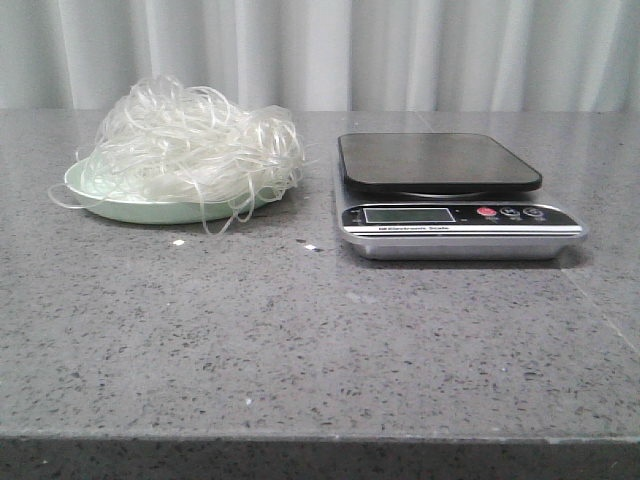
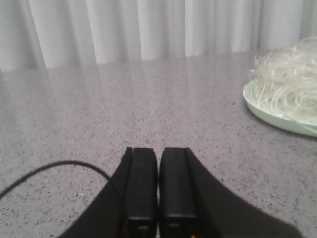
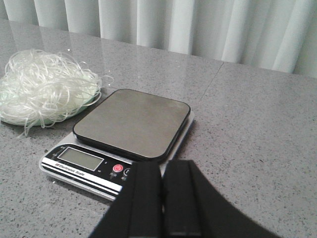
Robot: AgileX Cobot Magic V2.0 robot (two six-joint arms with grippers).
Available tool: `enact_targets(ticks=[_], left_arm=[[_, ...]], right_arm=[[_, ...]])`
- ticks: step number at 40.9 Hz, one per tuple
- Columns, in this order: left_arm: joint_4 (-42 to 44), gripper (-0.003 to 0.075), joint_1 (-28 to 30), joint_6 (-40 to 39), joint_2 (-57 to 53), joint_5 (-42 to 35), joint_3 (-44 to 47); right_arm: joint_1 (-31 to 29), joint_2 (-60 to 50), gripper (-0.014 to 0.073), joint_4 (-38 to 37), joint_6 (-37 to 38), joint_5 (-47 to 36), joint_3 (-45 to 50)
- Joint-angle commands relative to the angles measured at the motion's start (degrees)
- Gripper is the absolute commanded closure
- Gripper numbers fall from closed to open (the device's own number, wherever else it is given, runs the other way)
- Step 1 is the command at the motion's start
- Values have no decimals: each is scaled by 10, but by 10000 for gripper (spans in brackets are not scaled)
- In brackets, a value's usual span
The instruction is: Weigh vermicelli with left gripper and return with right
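**Two closed grippers, noodles not yet lifted: preparing the left-arm pick**

**Current state.** The vermicelli (image 1: 190, 150), a loose tangle of thin translucent whitish strands, sits heaped on a shallow pale green round plate (image 1: 130, 208) on the left side of the grey speckled stone table (image 1: 320, 340). Several loops hang over the plate rim and touch the table. The silver kitchen scale with a dark square weighing platform (image 1: 438, 161) stands just beside the plate, to its right; the platform is bare. Two small white crumbs (image 1: 178, 242) lie on the table in front of the plate.

**Tool state.** The left gripper (image 2: 158, 186) has its black fingers pressed together, holding nothing, and sits low over bare table with the plate off to one side. The right gripper (image 3: 163, 198) is likewise pressed together and empty, positioned near the display edge of the scale.

**Procedure for the step in hand (judged: approach and grasp with the left arm).**
1. Spread the left fingers fully before reaching the heap; closed fingers would only push the strands aside.
2. Descend into the crown of the tangle, not its edge, so the strands are gathered as one mass.
3. Stop short of the plate surface to avoid dragging or tipping the plate.
4. Lift slowly; trailing loops are likely to snag on the rim or shed fragments.
5. Keep the right arm clear of the platform during transfer.
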Motion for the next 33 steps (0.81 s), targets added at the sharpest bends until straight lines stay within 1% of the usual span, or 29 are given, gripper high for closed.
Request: enact_targets(ticks=[1,9,19,33], left_arm=[[-7,583,1,-1,-16,-18,5],[-12,583,1,-1,-18,-24,5],[-26,583,1,-1,-18,-61,5],[-26,583,1,-2,-18,-61,5]], right_arm=[[-3,3,443,-2,-5,-42,-15],[-3,3,443,-2,-5,-41,-15],[-3,3,443,-2,-5,-41,-15],[-3,3,443,-2,-5,-41,-15]])
